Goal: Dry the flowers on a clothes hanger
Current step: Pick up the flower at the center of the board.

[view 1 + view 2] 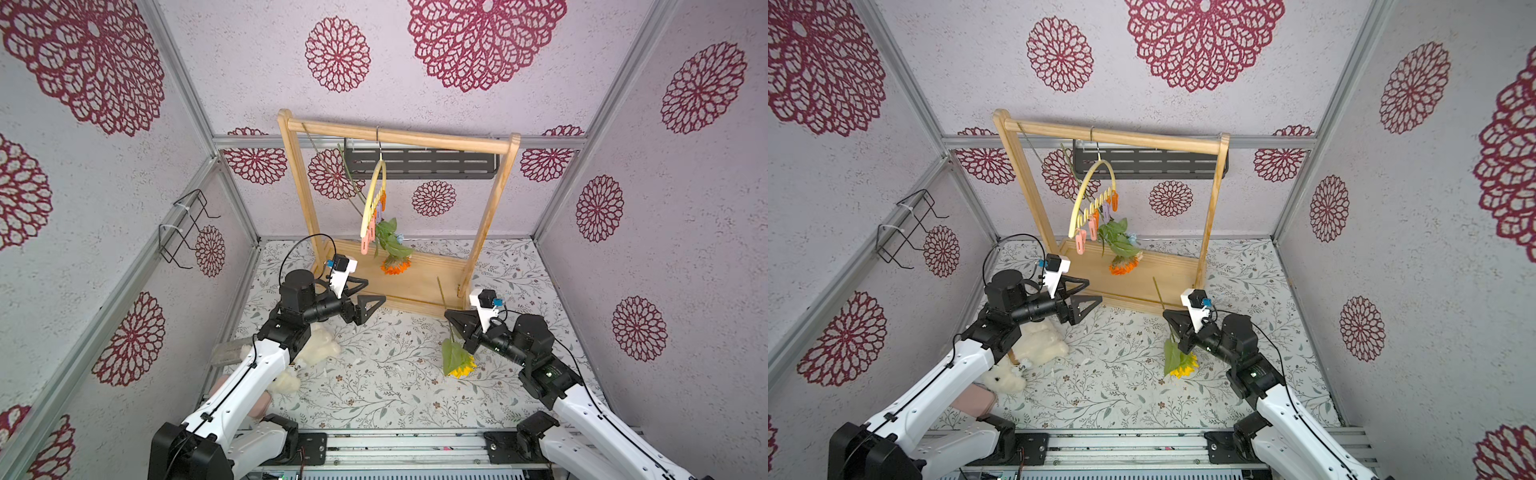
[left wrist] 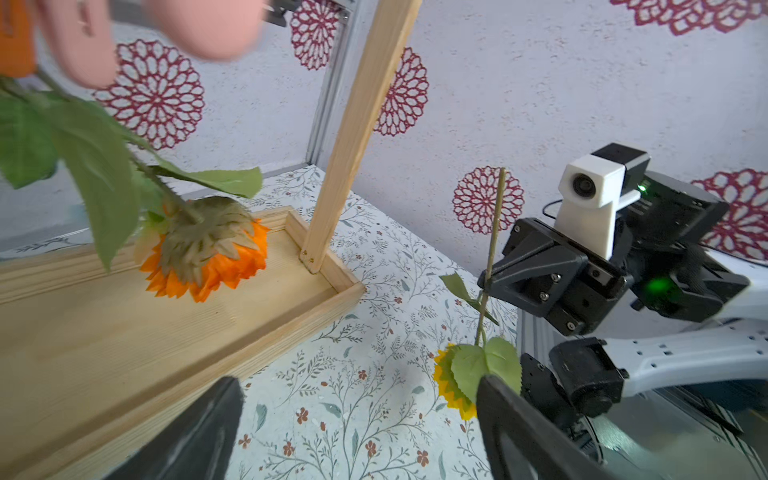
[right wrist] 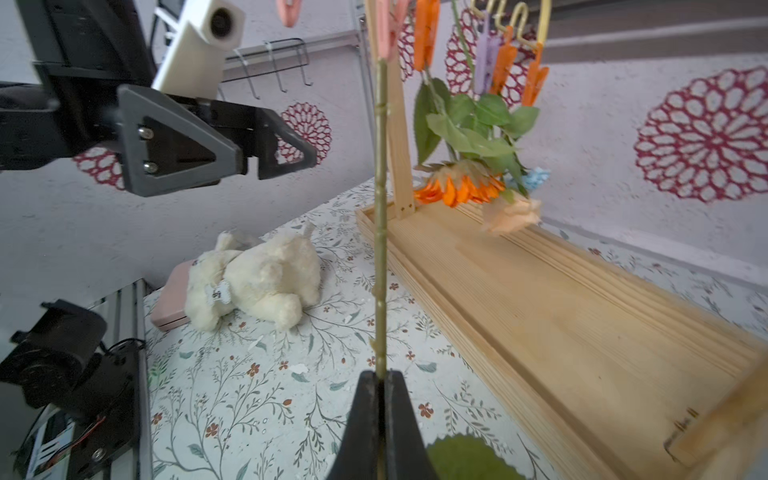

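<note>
Now, near on the right, the right gripper [image 1: 451,315] has its jaws closed on the stem of the yellow sunflower [image 1: 460,368], head hanging down, while the left gripper [image 1: 373,291] stands wide open and empty by the base of the wooden rack [image 1: 415,286]. Farther back the clothes hanger [image 1: 372,199] hangs from its top bar with the orange gerbera [image 1: 395,264] pinned; I think the left jaws should squeeze a pink clothespin [image 1: 1080,245] that looks free gently, so the hanger does not swing.
</note>
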